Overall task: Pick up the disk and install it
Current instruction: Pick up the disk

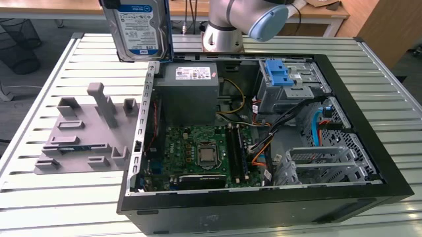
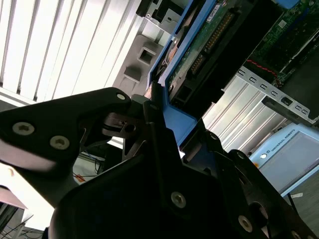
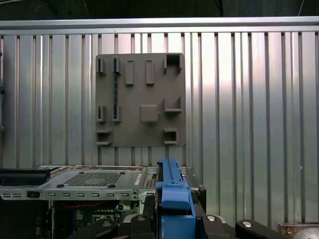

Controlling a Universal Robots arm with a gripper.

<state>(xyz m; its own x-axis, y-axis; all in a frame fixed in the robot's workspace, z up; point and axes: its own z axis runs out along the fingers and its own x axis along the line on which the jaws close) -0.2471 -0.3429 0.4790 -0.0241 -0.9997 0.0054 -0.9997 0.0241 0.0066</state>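
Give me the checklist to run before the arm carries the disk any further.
1. Grip: ok. The gripper is shut on the blue carrier frame of the disk.
2. Disk off the grey fixture: ok. It hangs upright above the table.
3. Computer case open: ok. The side panel is off and the inside is exposed.
4. Disk over the drive cage: not ok. It hangs near the case's corner at the exterior view's left, away from the cage.
5. Cage free: cannot tell. Cables run close beside it.
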